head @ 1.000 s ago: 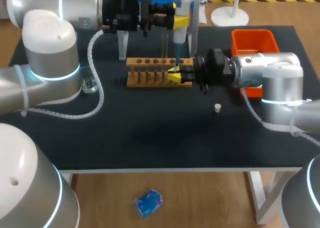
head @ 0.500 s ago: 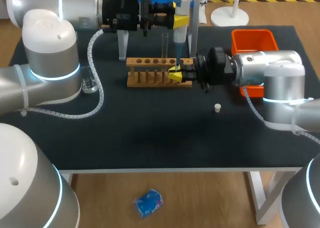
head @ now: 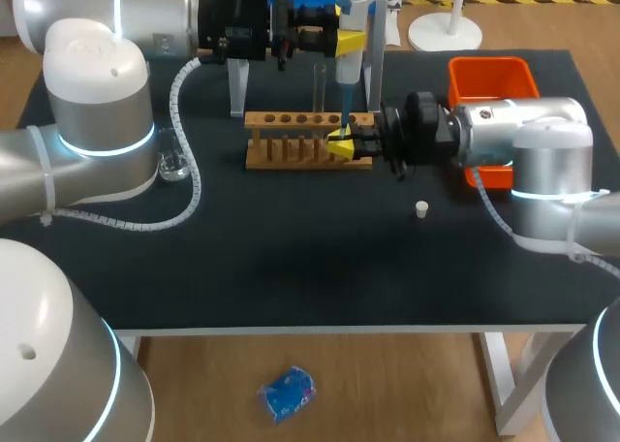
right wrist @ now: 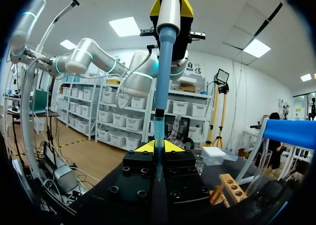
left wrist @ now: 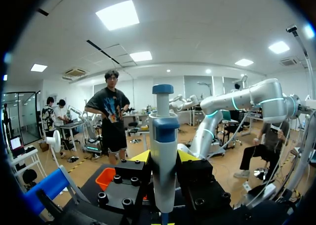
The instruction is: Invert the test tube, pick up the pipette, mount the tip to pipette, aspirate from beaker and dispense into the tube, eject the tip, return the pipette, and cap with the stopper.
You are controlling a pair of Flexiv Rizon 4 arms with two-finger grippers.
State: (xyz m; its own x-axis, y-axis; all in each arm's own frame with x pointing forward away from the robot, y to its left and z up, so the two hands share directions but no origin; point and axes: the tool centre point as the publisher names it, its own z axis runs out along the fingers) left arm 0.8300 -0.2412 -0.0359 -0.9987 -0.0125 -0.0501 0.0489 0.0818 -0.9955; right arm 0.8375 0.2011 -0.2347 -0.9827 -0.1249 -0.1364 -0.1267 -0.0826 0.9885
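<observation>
on the near part of the dark tabletop [head: 291, 258] a small white stopper [head: 420, 208] lies alone, well apart from both claws. further back, the right arm comes in from the right, and its claw [head: 339, 143] sits at the right end of a wooden rack [head: 291, 140]. its yellow fingers are closed in on the thin blue tip [head: 341, 110] from both sides; the right wrist view shows the tip [right wrist: 159, 126] running straight down between the fingers of that claw [right wrist: 157, 147]. a clear tube [head: 319, 85] stands upright at the rack, just beside the tip. a beaker [head: 174, 163] sits by the left arm, well to the left of the rack. an orange bin [head: 489, 74] sits behind the right arm. farthest back, the left claw [head: 349, 41] grips the white pipette [head: 347, 66], which hangs upright above the right claw with the tip on its lower end. in the left wrist view the pipette [left wrist: 163, 151] stands clamped between the fingers of that claw [left wrist: 164, 157].
</observation>
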